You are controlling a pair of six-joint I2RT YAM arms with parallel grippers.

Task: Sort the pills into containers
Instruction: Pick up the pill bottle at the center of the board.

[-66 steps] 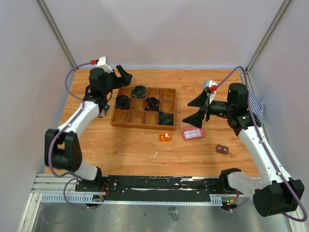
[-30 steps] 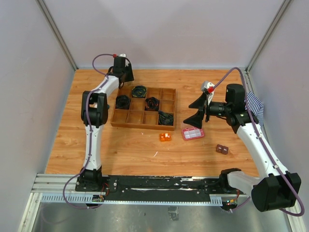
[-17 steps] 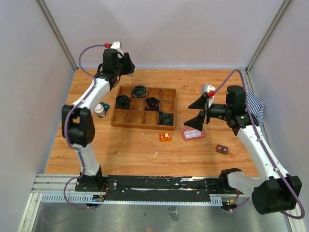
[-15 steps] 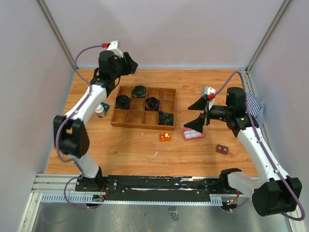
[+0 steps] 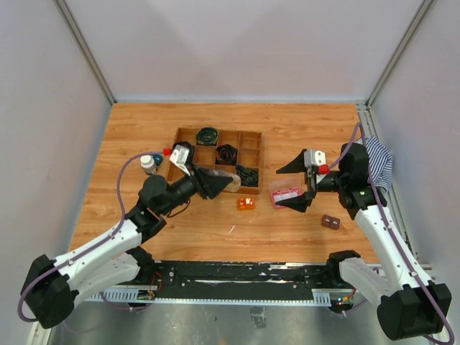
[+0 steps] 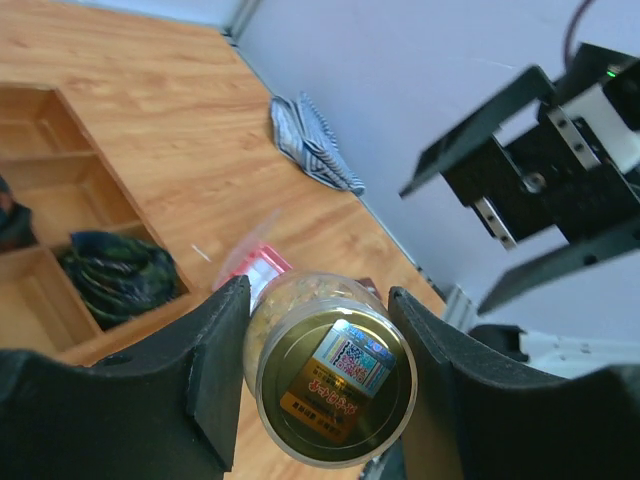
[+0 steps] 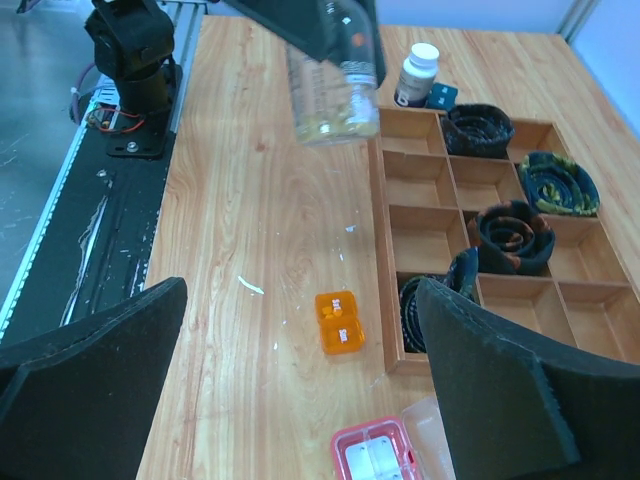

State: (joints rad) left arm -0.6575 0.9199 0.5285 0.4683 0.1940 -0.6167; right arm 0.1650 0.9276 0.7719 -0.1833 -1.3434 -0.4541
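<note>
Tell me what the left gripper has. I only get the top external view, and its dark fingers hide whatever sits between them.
Observer: The left wrist view shows the left gripper closed on a small clear cylindrical vial, with its gold-coloured end toward that camera.
Operator: Anything inside it?
Observer: Yes. The right wrist view shows yellowish pieces gathered at the vial's lower end.
Operator: Is the flat pink translucent rectangular box open?
Observer: It looks so. In the right wrist view the flat pink translucent rectangular box shows its white compartments, and a clear lid appears tipped up beside them.
</note>
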